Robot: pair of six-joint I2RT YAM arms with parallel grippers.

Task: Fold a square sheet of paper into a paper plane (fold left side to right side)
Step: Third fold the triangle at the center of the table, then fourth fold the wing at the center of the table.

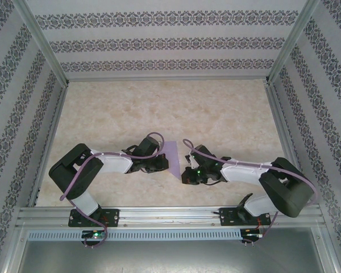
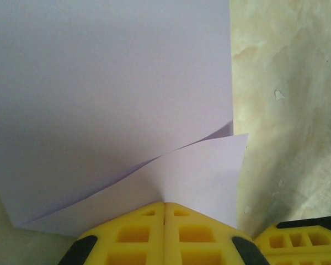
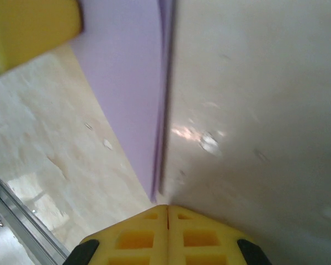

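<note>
Left gripper point(image 2: 164, 208) has its jaws pressed together, and the paper point(image 2: 110, 83) meets its tip. It cannot be told if it pinches the sheet or only pushes on it. Right gripper point(image 3: 166, 211) is closed too, empty as far as one can see, with a corner of the paper just beside its tip.

The paper lies on the table point(image 1: 159, 108) between the two grippers, a little to the front of the middle. The left wrist view shows two layers, one over the other and not aligned, so a fold seems started but not pressed flat. From above the visible part looks triangular. No narrow dart with a centre crease is there yet, so most of the folding is probably left.

Count: one paper, two grippers.
</note>
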